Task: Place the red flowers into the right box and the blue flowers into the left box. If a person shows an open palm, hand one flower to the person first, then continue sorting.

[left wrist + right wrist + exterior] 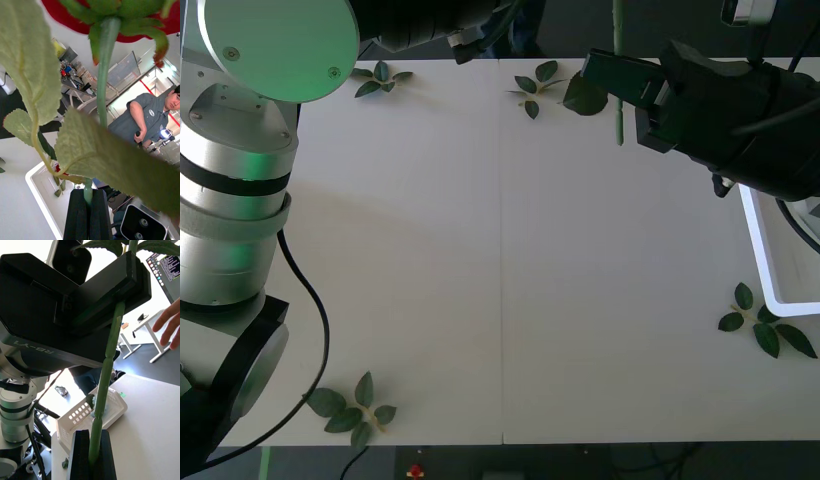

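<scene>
My left gripper (88, 210) is shut on the green stem (103, 75) of a red flower (60, 15), held upright with large leaves around it. A white box (33, 180) lies beyond it with some stems and a bit of red inside. Over the table's far right, my right gripper (617, 80) is raised and shut on the same green stem (618, 125), lower down. In the right wrist view, that stem (107, 367) rises from the shut black fingers (80, 453), and its flower head is out of view. A white slotted box (75, 420) stands behind it.
A person's hand (169, 324) with spread fingers reaches in at the edge of the right wrist view, apart from the stem. Loose leaf sprigs (352, 410) lie near the table's corners. A white box rim (760, 250) sits at the right edge.
</scene>
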You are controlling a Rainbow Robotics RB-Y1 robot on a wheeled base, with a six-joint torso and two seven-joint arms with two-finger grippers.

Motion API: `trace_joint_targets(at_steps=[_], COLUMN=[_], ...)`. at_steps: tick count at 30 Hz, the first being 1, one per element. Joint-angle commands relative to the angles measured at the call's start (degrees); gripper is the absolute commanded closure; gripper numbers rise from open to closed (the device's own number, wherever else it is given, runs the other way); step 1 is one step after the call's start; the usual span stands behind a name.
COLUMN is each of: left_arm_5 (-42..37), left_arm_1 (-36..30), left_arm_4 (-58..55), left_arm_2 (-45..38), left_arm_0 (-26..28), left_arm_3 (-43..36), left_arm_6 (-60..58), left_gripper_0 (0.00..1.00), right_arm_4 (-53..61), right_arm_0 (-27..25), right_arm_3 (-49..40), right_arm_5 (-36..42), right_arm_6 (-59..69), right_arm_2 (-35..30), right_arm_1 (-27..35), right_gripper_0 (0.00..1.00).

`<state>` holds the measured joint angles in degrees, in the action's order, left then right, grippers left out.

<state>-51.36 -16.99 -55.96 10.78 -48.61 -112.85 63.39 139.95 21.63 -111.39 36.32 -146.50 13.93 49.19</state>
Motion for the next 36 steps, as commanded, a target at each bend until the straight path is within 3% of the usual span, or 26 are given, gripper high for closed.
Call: trace_joint_targets(at_steps=[1,2,5,28,36], left_arm_5=[0.74,0.74,0.74,0.74,0.74], left_arm_1=[-0.67,-0.67,-0.67,-0.67,-0.67], left_arm_4=[-0.47,-0.47,-0.47,-0.47,-0.47], left_arm_2=[-0.94,-0.94,-0.94,-0.94,-0.94], left_arm_0=[0.27,0.27,0.27,0.27,0.27], left_arm_3=[-2.11,-2.11,-2.11,-2.11,-2.11], left_arm_6=[2.0,2.0,2.0,2.0,2.0], left_gripper_0=[1.0,0.98,0.03,0.0,0.0], right_arm_4=[-0.38,-0.38,-0.38,-0.29,-3.54], right_arm_0=[2.02,2.02,2.02,1.23,-0.36], right_arm_3=[-0.85,-0.85,-0.85,-0.85,-0.85], right_arm_5=[-0.46,-0.46,-0.63,-1.77,-8.45], right_arm_6=[0.6,0.6,0.6,-0.37,-1.42], right_arm_2=[0.05,0.05,0.05,-0.92,-3.38], right_arm_1=[-1.73,-1.73,-1.73,-1.64,-1.46], right_gripper_0=[1.0,1.0,1.0,1.0,1.0])
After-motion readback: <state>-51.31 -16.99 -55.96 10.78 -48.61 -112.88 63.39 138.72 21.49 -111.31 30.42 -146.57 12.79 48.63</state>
